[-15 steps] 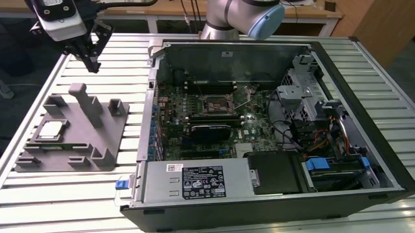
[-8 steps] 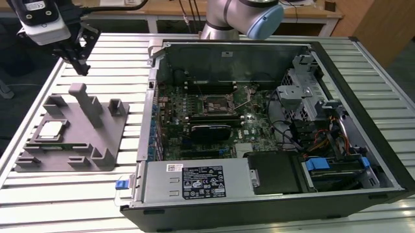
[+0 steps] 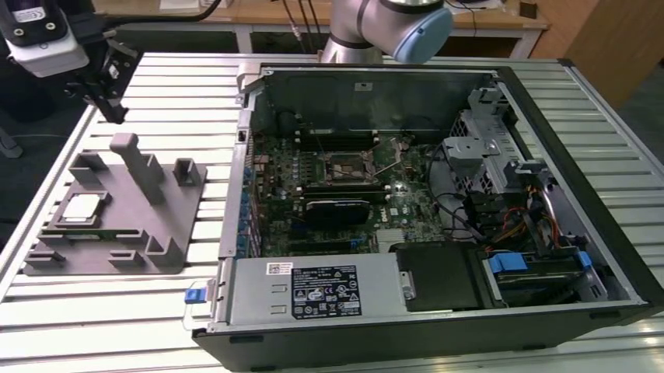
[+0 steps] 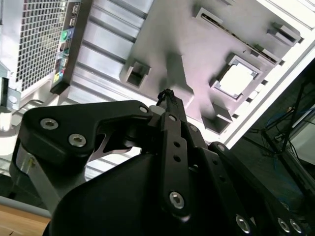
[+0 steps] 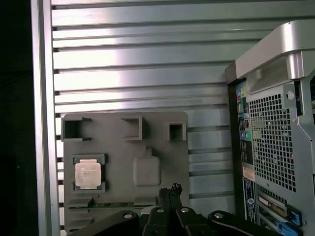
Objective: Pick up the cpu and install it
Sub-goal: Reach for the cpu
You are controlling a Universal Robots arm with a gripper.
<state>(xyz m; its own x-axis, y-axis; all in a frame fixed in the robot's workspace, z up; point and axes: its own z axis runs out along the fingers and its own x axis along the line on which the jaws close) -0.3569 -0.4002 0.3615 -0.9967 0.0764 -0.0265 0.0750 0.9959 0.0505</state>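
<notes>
The cpu (image 3: 83,208) lies flat, silvery top up, in a square pocket of the grey plastic tray (image 3: 179,233) at the exterior view's left. It is a pale square in both wrist views (image 4: 237,79) (image 5: 88,174). My gripper (image 3: 110,109) hangs well above the tray's far end, apart from the cpu and holding nothing. Its black fingers meet at the tips in both wrist views (image 4: 166,93) (image 5: 170,190), so it is shut. The open computer case (image 3: 581,155) lies on its side, with the motherboard socket (image 3: 347,167) near its middle.
The tray has a tall upright post (image 3: 140,167) and smaller blocks rising beside the cpu pocket. The case wall (image 3: 244,155) stands just beyond the tray, toward the exterior view's right. The slatted metal table (image 3: 93,311) ends at an edge near the tray.
</notes>
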